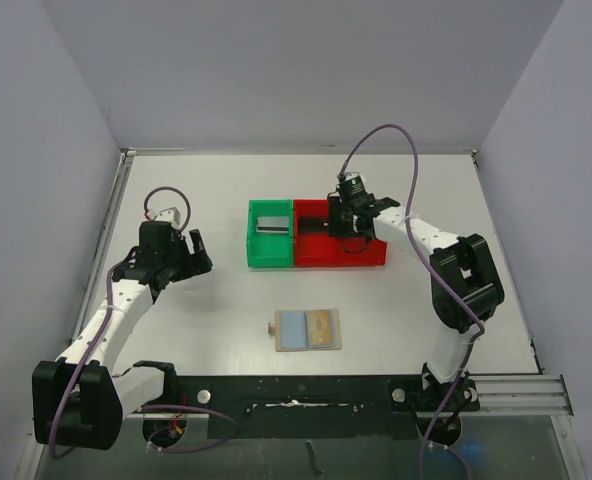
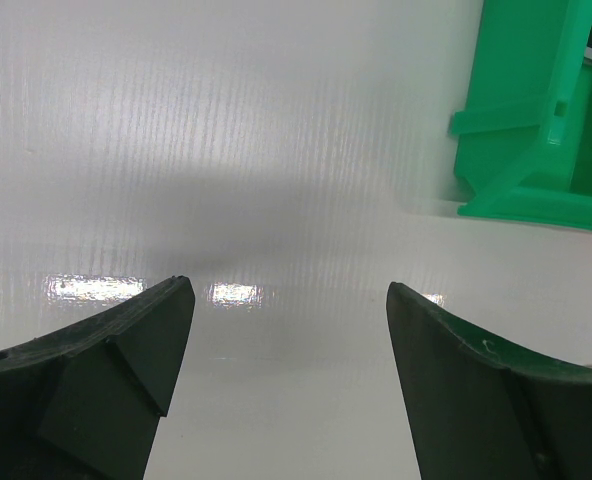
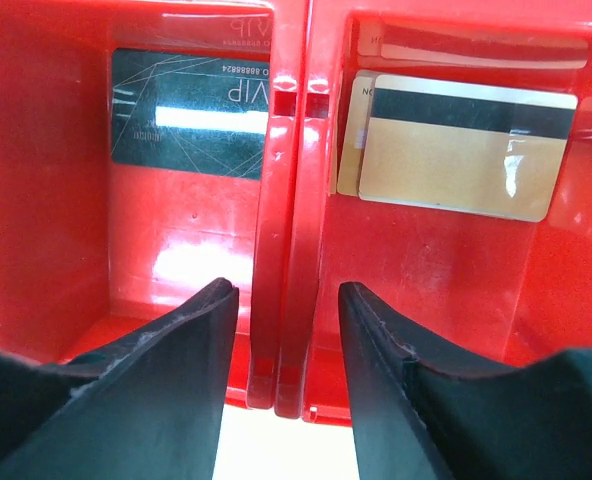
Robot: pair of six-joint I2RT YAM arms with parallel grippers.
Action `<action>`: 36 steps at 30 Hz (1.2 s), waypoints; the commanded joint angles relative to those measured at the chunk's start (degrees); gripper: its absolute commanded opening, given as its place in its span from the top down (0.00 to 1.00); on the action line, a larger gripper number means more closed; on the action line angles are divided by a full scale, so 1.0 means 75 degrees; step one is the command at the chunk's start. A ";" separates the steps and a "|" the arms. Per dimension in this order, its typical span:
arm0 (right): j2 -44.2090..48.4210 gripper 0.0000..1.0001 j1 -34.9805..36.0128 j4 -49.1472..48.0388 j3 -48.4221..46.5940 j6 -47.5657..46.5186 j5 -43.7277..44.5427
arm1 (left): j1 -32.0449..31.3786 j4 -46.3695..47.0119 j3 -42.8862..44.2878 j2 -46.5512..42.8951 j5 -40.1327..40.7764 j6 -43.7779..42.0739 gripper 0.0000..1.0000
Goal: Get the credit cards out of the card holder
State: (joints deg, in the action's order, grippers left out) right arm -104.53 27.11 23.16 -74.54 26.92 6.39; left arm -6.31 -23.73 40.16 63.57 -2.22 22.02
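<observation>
Card holder point(image 1: 308, 329) lies open flat on surface point(image 1: 196, 200) at near edge, between arm bases, well apart from bins. One half light blue; other half shows tan-gold patch, card or lining, cannot tell.

Right fingers point(image 3: 156, 390) spread apart, empty, over red bin point(image 3: 286, 200), astride its middle divider. Black card point(image 3: 189, 113) flat in compartment at left of wrist view. Two gold cards point(image 3: 463, 150) overlap in other compartment. Silver card point(image 1: 272, 224) in green bin point(image 1: 271, 258).

Left fingers point(image 2: 96, 380) wide open, empty, over bare surface near green bin.
</observation>
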 commanded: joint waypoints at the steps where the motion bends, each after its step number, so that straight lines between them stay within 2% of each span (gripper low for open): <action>1: 0.0705 0.51 0.0072 -0.0038 -0.0243 -0.0146 0.0112 | 0.0032 0.0370 0.0138 -0.0085 -0.0048 -0.0088 0.23; 4: 0.1083 0.41 0.0065 0.0027 -0.0259 -0.0177 0.0245 | 0.0032 0.0374 0.0133 -0.0168 -0.0002 -0.0088 0.23; 8: 0.1794 0.22 0.0065 0.0128 -0.0104 -0.0097 0.0609 | 0.0032 0.0389 0.0117 -0.0307 0.0023 -0.0071 0.23; 10: 0.2316 0.12 0.0046 0.0053 0.0183 0.0003 0.0782 | 0.0032 0.0436 0.0096 -0.0424 -0.0020 -0.0050 0.23; 14: 0.3909 0.00 -0.0034 -0.0753 0.1270 0.0314 0.0817 | 0.0032 0.0587 0.0080 -0.0707 -0.0053 0.0032 0.20; 18: 0.5462 0.02 -0.0124 -0.1685 0.3060 0.1727 0.0909 | 0.0032 0.0877 0.0027 -0.1082 -0.0387 0.0287 0.17; 20: 0.6092 0.02 -0.0157 -0.2396 0.3956 0.1773 0.0274 | 0.0044 0.0991 -0.0018 -0.1238 -0.0750 0.0411 0.16; 24: 0.6877 0.02 -0.0152 -0.3445 0.5247 0.2010 -0.1234 | 0.0050 0.1429 -0.0231 -0.1398 -0.2503 0.0792 0.13; 28: 0.6875 0.02 -0.0080 -0.3875 0.5983 0.3181 -0.2128 | -0.0055 0.2676 -0.0678 -0.1448 -0.3845 0.2292 0.14; 31: 0.6649 0.02 0.0106 -0.4123 0.6290 0.3393 -0.2640 | -0.0602 0.3049 -0.0623 -0.1442 -0.3820 0.2643 0.16; 36: 0.6336 0.01 0.0456 -0.4091 0.6555 0.3786 -0.2590 | -0.2490 0.2990 -0.0216 -0.0979 -0.2668 0.2646 0.22</action>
State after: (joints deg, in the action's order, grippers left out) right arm -55.86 28.93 -2.13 -26.28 50.94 -10.20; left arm -17.30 -6.83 34.68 54.08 -24.67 39.38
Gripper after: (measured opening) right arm 0.988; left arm 0.807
